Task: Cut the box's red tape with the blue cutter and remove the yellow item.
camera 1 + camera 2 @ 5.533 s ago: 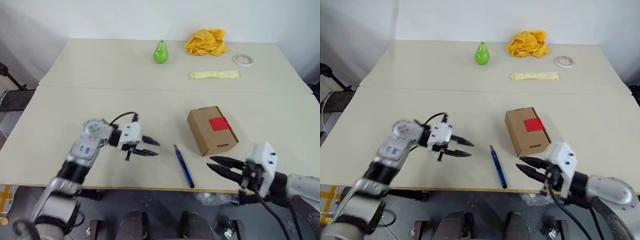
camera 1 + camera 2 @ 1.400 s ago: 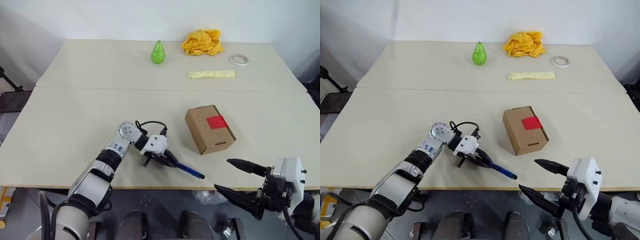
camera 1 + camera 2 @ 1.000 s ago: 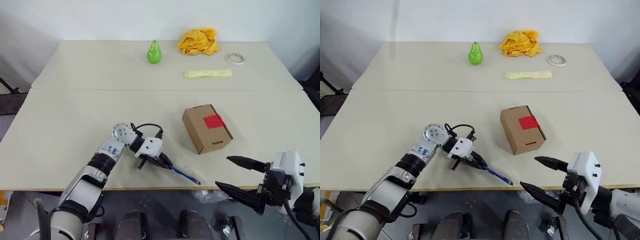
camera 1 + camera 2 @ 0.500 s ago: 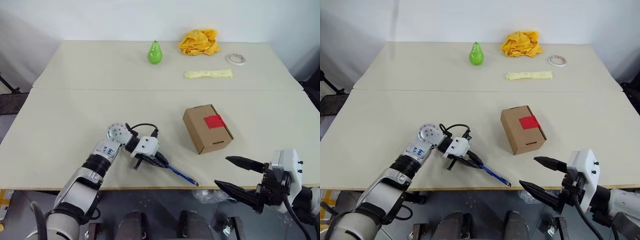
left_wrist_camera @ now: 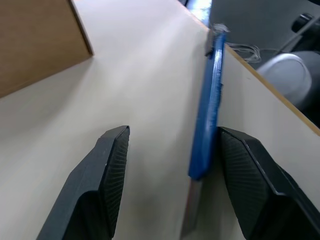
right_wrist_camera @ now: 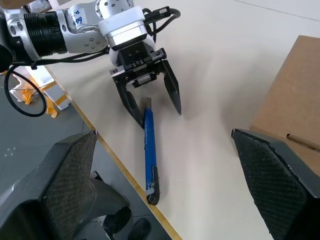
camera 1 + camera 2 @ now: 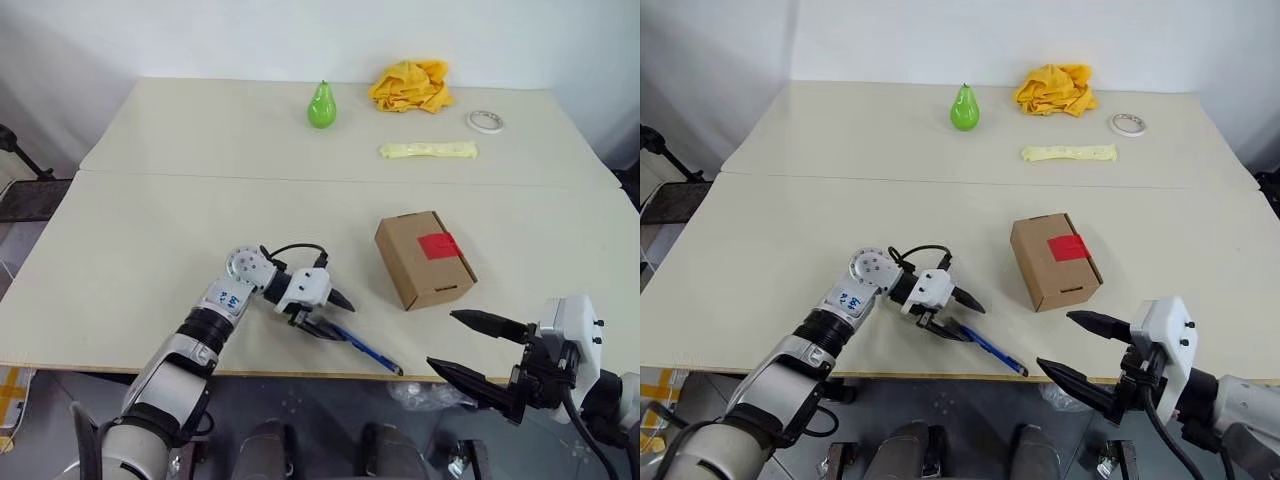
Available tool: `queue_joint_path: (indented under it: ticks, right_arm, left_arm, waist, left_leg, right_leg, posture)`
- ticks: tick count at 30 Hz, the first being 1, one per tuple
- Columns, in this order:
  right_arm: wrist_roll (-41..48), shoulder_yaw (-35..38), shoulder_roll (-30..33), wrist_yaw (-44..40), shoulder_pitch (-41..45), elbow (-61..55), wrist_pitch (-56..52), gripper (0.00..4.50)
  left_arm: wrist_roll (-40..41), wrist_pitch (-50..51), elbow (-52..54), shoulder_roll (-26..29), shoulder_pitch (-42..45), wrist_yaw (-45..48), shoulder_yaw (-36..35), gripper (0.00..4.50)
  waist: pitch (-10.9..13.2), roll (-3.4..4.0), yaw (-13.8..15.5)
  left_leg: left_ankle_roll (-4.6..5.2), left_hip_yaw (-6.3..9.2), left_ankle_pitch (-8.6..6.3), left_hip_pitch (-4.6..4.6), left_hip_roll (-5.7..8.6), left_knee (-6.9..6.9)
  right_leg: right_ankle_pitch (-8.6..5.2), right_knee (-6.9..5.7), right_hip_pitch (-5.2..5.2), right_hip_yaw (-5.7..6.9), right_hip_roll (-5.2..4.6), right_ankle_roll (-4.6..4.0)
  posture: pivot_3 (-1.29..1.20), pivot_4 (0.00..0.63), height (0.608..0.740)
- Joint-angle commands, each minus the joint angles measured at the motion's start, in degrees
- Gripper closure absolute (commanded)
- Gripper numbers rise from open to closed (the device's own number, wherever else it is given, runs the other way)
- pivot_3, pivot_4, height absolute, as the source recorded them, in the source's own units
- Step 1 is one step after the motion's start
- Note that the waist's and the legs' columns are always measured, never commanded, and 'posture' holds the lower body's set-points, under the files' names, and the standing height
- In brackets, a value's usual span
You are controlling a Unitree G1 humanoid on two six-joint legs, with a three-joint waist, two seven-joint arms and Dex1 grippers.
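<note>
Pale and wide, the surface [image 7: 150,230] in the left eye view carries the box [image 7: 424,260] near its front right, the red tape [image 7: 438,246] on its upper face. The blue cutter [image 7: 362,347] lies flat by the front edge, its far tip at the rim. The left pincer [image 7: 331,317] stands spread over the cutter's near end, gripping nothing. The yellow item is presumably inside the sealed box.

From the right eye view, the right pincer [image 7: 1076,348] hangs wide open and empty off the front edge, below and in front of the box. At the back sit a green pear [image 7: 963,107], a yellow cloth [image 7: 1055,89], a pale strip [image 7: 1069,153] and a tape roll [image 7: 1128,123].

Along the left wrist view, the cutter lies close against one finger [image 5: 255,185], with a broad gap to the other. A closing squeeze from here would likely push it sideways rather than pinch it.

Looking from the right wrist, the cutter's dark tip sits right at the rim. Any nudge along its length risks tipping it to the floor, and a skewed grasp would leave the blade badly aimed for the tape.
</note>
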State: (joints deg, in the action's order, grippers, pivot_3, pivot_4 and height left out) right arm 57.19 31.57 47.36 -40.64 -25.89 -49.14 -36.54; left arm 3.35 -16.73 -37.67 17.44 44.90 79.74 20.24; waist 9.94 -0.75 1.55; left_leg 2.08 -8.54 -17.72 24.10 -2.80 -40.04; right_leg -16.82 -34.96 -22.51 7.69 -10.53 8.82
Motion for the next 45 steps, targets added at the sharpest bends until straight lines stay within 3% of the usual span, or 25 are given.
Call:
queue_joint_path:
  ticks: [1,6,19,26,29,34,38,45]
  right_arm:
    - [0.1,-0.2,-0.6,0.0,-0.5,-1.6,0.9,0.00]
    - [-1.3,-1.3,-1.6,-0.4,-1.2,-1.8,1.8,0.00]
    - [-2.6,-2.5,-2.6,-0.7,-2.4,-1.8,2.9,0.00]
    - [-2.5,-2.0,-3.0,-0.5,-3.3,-2.3,2.8,0.00]
    - [-2.0,-0.9,-2.8,-1.2,-4.0,-2.7,2.9,0.00]
    - [-3.0,4.4,-2.8,-3.5,-6.2,-3.0,5.0,0.00]
    - [-6.2,10.9,-4.9,-8.8,-13.1,-3.3,8.4,0.00]
    - [-7.2,12.3,-7.2,-9.5,-17.8,-4.6,10.2,0.00]
  left_arm:
    - [-0.7,-0.5,-1.5,-0.8,1.1,-2.6,-1.1,1.62]
    - [-0.6,-0.6,-3.2,-1.7,1.9,-4.9,-2.5,1.62]
    - [3.9,5.0,-2.6,-2.9,2.3,-0.6,-6.0,1.62]
    - [3.5,0.1,-2.4,-2.1,1.5,3.3,-5.9,1.62]
    - [1.8,-3.5,-4.9,-1.2,2.2,6.0,-4.7,1.62]
    - [-0.7,-8.0,-10.7,-4.1,5.5,5.3,-3.3,1.62]
    - [-4.4,-11.9,-18.6,-7.0,9.7,3.0,-1.8,1.62]
    - [-8.2,-14.1,-26.4,-8.8,13.8,3.6,-0.2,1.62]
  waist:
    - [0.0,0.00,0.0]
    - [0.0,0.00,0.0]
    - [0.0,-0.01,0.0]
    - [0.0,0.00,-0.1]
    - [0.0,0.00,-0.1]
    - [0.0,-0.02,0.2]
    - [0.0,-0.03,0.9]
    - [0.0,-0.03,0.7]
  left_leg:
    - [0.00,0.00,0.00,0.00,0.00,0.00]
    - [0.00,0.00,0.00,0.00,0.00,0.00]
    - [0.00,0.00,0.00,0.03,0.00,0.00]
    - [-0.01,0.00,0.00,0.03,-0.01,0.01]
    - [-0.01,-0.01,0.01,0.03,-0.01,0.02]
    - [0.02,-0.01,0.00,0.06,0.03,0.00]
    - [0.05,-0.01,-0.03,0.11,0.05,0.02]
    - [0.07,-0.05,-0.06,0.06,0.03,0.04]
  right_leg:
    - [0.00,0.00,0.00,0.00,0.00,0.00]
    - [0.01,-0.01,0.00,0.00,0.00,0.01]
    - [0.01,0.00,-0.03,0.02,0.01,0.01]
    - [0.01,-0.01,-0.03,0.02,0.01,0.01]
    - [0.01,-0.01,-0.04,0.02,0.01,0.01]
    - [0.01,0.05,-0.03,0.02,0.00,0.02]
    - [0.04,0.17,-0.03,0.04,-0.01,0.06]
    - [0.04,0.41,-0.01,0.02,0.00,0.07]
  posture:
    - [0.00,0.150,0.740]
    - [0.00,0.150,0.740]
    - [0.00,0.150,0.740]
    - [0.00,0.150,0.740]
    - [0.00,0.150,0.740]
    - [0.00,0.150,0.740]
    - [0.00,0.150,0.740]
    - [0.00,0.150,0.740]
